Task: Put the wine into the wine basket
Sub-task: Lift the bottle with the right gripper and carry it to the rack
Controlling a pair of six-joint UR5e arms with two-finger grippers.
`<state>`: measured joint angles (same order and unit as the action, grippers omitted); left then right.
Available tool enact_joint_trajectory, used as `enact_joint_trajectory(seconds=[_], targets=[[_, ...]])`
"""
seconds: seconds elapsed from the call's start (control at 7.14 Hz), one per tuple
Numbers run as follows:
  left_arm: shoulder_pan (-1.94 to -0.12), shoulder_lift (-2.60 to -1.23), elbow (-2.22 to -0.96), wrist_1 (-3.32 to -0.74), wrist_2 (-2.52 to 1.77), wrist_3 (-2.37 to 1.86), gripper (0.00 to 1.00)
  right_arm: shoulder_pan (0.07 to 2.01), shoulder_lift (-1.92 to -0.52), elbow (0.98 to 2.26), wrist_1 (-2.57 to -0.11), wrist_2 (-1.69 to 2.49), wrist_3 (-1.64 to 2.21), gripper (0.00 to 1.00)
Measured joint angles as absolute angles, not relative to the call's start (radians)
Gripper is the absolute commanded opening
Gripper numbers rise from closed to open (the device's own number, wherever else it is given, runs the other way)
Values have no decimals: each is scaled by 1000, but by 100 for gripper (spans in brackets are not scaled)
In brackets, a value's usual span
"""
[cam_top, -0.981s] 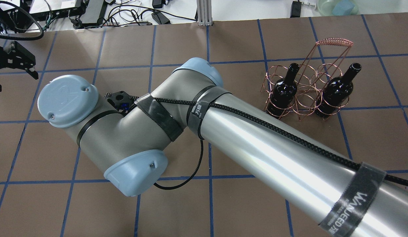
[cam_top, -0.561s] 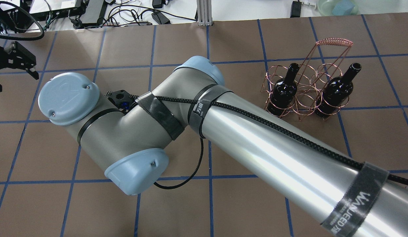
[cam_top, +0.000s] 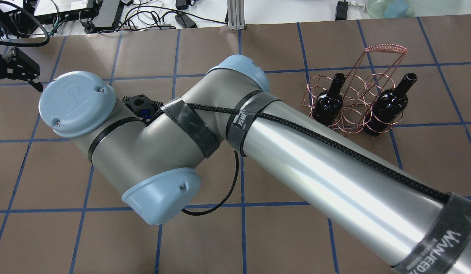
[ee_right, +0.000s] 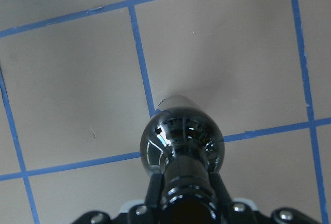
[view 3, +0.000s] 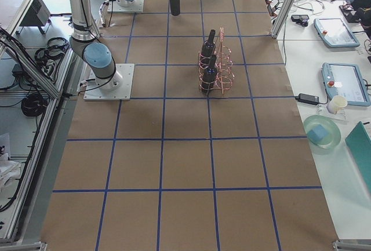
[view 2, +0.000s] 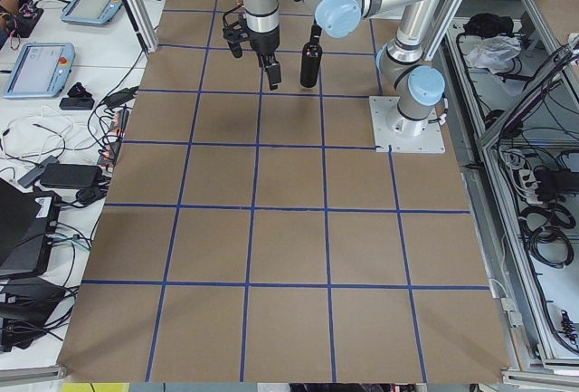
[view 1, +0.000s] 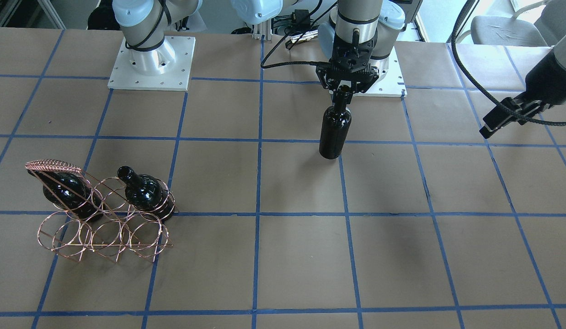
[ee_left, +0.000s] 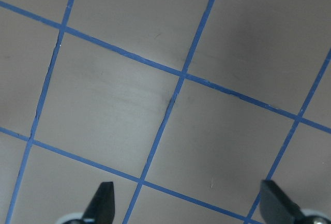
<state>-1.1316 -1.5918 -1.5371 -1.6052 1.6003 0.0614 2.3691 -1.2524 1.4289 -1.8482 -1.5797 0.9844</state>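
Note:
My right gripper [view 1: 341, 87] is shut on the neck of a glossy black wine bottle [view 1: 334, 132] and holds it upright near the robot's bases. The right wrist view looks down the bottle [ee_right: 182, 141] between the fingers. I cannot tell whether its base touches the table. In the overhead view my right arm hides the bottle and gripper. The copper wire wine basket [view 1: 104, 230] stands far off, also in the overhead view [cam_top: 353, 114], and holds two more bottles [cam_top: 328, 102] [cam_top: 387, 104]. My left gripper [view 1: 488, 125] is open and empty over bare table [ee_left: 189, 198].
The table is brown paper with a blue tape grid [view 1: 260, 214]. The two arm base plates [view 1: 150, 68] stand at the robot's edge. My right arm [cam_top: 296, 152] reaches across the middle. Cables and devices [cam_top: 106, 15] lie beyond the far edge.
My right arm's wrist and elbow have shifted a little and look larger in the overhead view. The left gripper has not moved. The basket and its bottles have not moved.

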Motion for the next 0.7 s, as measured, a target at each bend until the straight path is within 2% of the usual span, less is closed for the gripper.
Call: enact_joint_trajectory(seconds=[0.28,0.7], targets=[[-1140,-1591,-1537,-1606,1602,61,100,2318,-1299,1428,-1780,-1620,901,0],[-1243,-1573,-1535,-1602,1602,61,100,2107,-1461,1427,-1567,-1625,618,0]])
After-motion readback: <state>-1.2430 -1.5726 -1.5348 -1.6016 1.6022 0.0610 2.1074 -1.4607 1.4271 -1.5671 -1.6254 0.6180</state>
